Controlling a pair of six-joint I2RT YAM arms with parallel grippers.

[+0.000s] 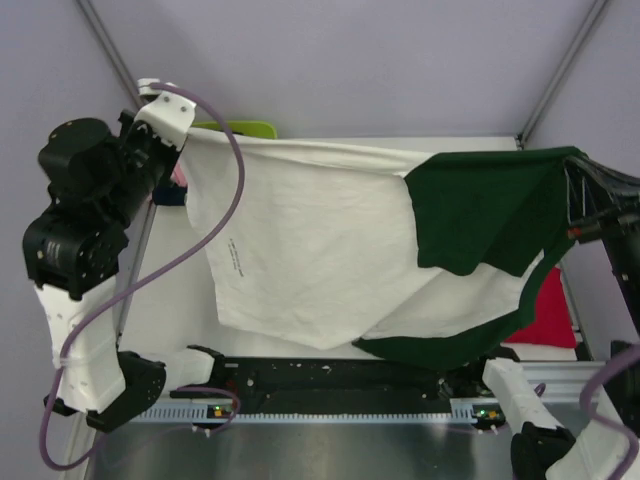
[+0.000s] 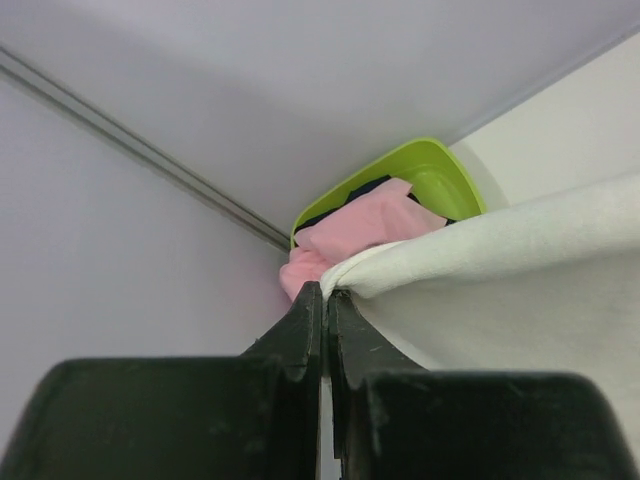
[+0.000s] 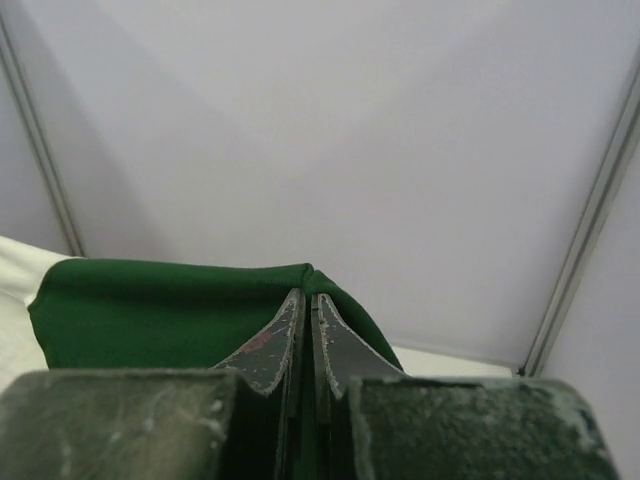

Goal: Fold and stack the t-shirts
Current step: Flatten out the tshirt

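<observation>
White t-shirt (image 1: 300,250) hangs stretched between left end effector (image 2: 322,297) and right end effector (image 3: 305,298).

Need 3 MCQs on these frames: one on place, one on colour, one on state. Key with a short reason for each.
1. Where is the red t-shirt?
A) in a basket
B) on the table at the right, under the held shirt
C) on the floor

2. What colour is the cloth that the right gripper pinches?
A) white
B) dark green
C) pink

3. What state is the white t-shirt in?
A) folded flat
B) stuffed in a basket
C) held spread between both grippers

Key:
1 B, the top view shows red on the tabletop below the shirt's right side.
2 B, the green sleeve sits between the shut fingers.
3 C, the left gripper pinches a white edge and the right one holds the sleeve.
</observation>
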